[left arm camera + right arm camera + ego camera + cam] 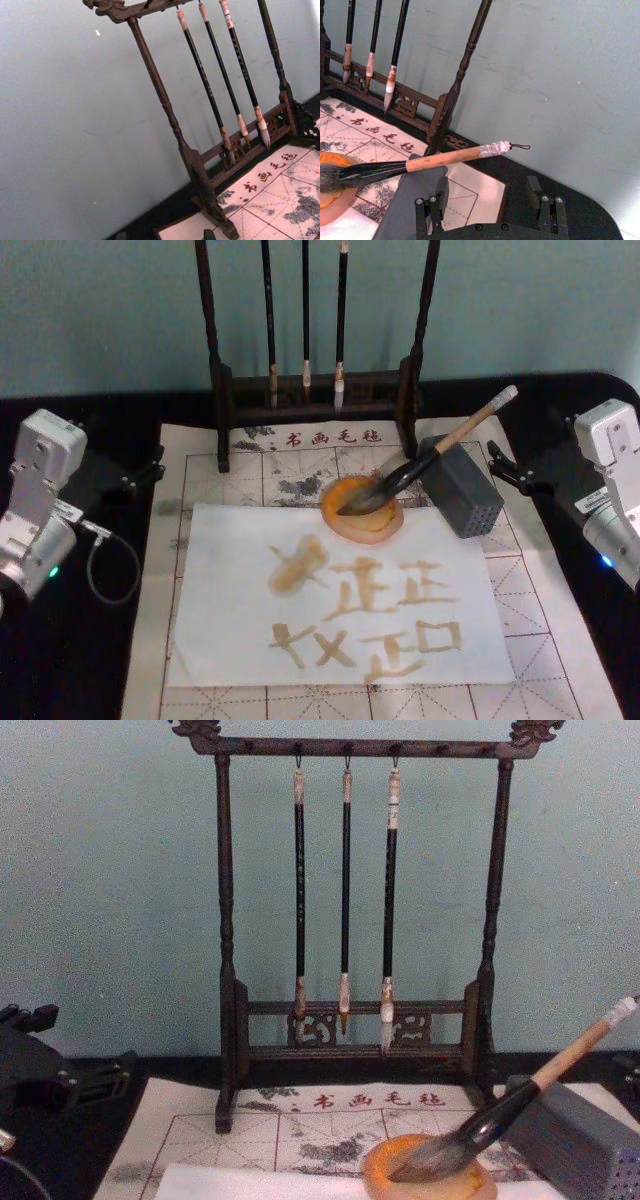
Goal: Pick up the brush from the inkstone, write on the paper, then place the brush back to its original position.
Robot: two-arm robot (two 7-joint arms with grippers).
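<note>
On the inkstone: the brush lies with its bristle tuft in the orange dish, just right of centre in the head view. Nothing grips it.
Handle: it slants toward the upper right, leaning on the top edge of the grey block, with the white cap end in the air beyond.
Writing surface: the paper fills the lower centre of the head view, on the felt mat. Its upper edge meets the dish, and it already carries two rows of amber-brown strokes.
Left arm: the left gripper sits at the left edge at mid-height, over the black table beside the mat and well apart from the brush. It is open.
Right arm: the right gripper sits at the right edge at mid-height, near the cap end but not touching it. The right wrist view shows its fingers spread wide with nothing between them.
Background: the brush rack stands at top centre behind the mat with three slim brushes hanging on it, no part of the job.
Step in hand: probably the close of the task, since the sheet is written on, the brush is in the dish and both arms stand off. A fresh pick-up about to begin cannot be ruled out.
Next move calls for: if a pick-up is due, the right gripper is the nearer one. The bare wooden stretch between block and cap offers free room for its wide jaws. The lift should take the tuft straight out so the dish is not dragged across the sheet.
</note>
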